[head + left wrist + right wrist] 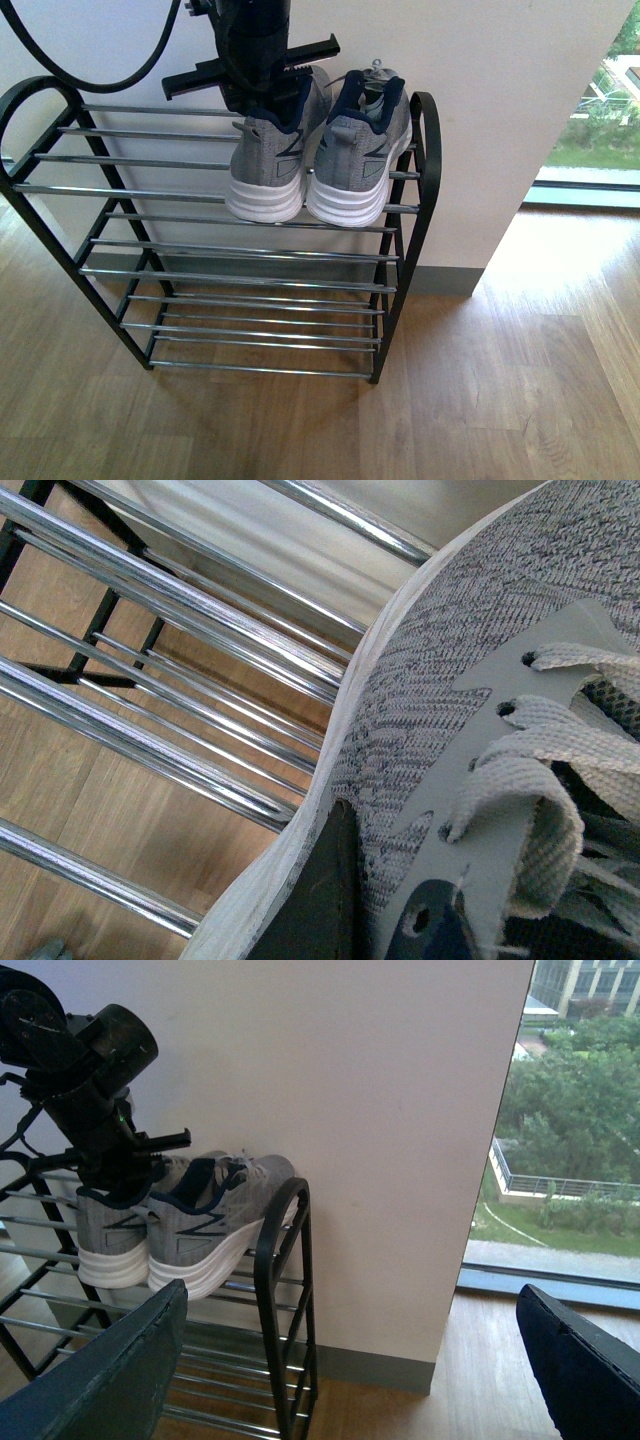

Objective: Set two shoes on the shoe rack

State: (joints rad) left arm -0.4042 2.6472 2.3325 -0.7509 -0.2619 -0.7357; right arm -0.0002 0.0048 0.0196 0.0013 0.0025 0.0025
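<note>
On wood floor (480, 400), against a white wall (500, 100), the shoe rack (200, 278) holds left shoe (268, 165) and right shoe (360, 160) at its top tier's right end. Left end effector (258, 100) sits over the left shoe, perhaps gripping. Right end effector (350, 1298) gapes wide. Window (600, 120) rightmost.

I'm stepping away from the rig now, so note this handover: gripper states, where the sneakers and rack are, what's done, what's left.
Grippers: left gripper down at the collar of the inner sneaker, shut; right gripper open, empty, clear of the shoe rack.
Done: inner sneaker and outer sneaker sit side by side on the top tier.
Left: likely just withdraw the left gripper.
</note>
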